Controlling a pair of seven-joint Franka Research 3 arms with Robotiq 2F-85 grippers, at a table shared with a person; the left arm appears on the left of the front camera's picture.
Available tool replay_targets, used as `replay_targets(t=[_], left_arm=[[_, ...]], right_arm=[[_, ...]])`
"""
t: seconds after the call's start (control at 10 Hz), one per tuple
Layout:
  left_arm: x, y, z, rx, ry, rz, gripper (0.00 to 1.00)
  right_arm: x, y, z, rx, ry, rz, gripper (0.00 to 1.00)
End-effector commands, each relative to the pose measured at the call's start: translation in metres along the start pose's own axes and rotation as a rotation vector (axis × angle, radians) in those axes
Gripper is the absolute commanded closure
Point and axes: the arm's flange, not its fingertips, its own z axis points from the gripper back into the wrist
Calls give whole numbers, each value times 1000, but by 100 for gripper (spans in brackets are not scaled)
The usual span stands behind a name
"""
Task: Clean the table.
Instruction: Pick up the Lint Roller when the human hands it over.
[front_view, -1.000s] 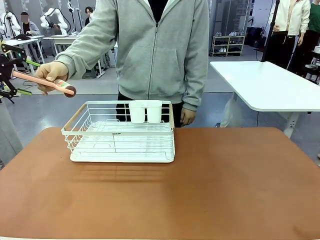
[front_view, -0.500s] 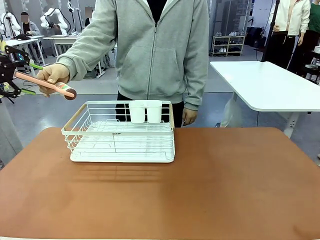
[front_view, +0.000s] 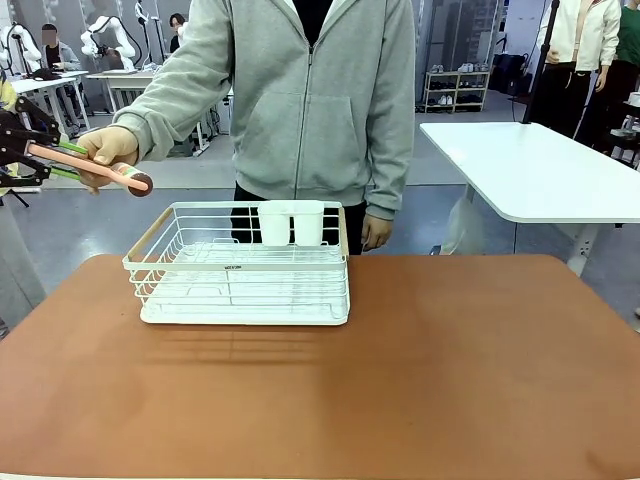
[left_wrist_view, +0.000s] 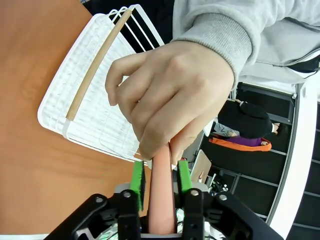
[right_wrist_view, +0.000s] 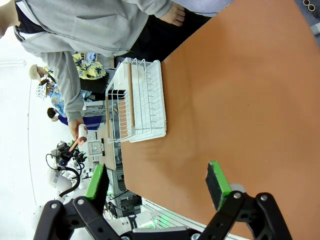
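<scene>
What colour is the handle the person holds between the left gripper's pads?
Salmon pink; the handle shows best in the left wrist view.

A white wire dish rack with a wooden side handle stands on the large reddish-brown table, left of centre in the front view, near the far edge. Two white plastic cups sit side by side at the rack's far side. Behind the rack stands a person in a grey zip jacket. At upper left, above the rack's left end, the person's hand holds a long pink tool with a dark rounded head. Its handle end lies between the fingers of the left gripper at the frame's left edge. A white-topped table stands behind, at right.
</scene>
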Motion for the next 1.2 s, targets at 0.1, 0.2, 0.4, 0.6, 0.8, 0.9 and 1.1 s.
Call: replay_targets(t=[0.1, 0.2, 0.4, 0.6, 0.8, 0.9, 1.1], left_arm=[[-3, -2, -1, -18, -24, -13, 99], [-3, -4, 1, -25, -33, -20, 100], [-5, -1, 5, -43, -21, -21, 100], [-1, -2, 2, -4, -4, -6, 100], [-1, -2, 2, -4, -4, -6, 100], [-1, -2, 2, -4, -4, -6, 100], [-1, -2, 2, -4, -4, -6, 100]], right_arm=[[0, 2, 1, 13, -2, 1, 0], [0, 2, 1, 13, -2, 1, 0], [0, 2, 1, 13, -2, 1, 0], [0, 2, 1, 13, -2, 1, 0], [0, 2, 1, 13, -2, 1, 0], [0, 2, 1, 13, -2, 1, 0], [0, 2, 1, 13, -2, 1, 0]])
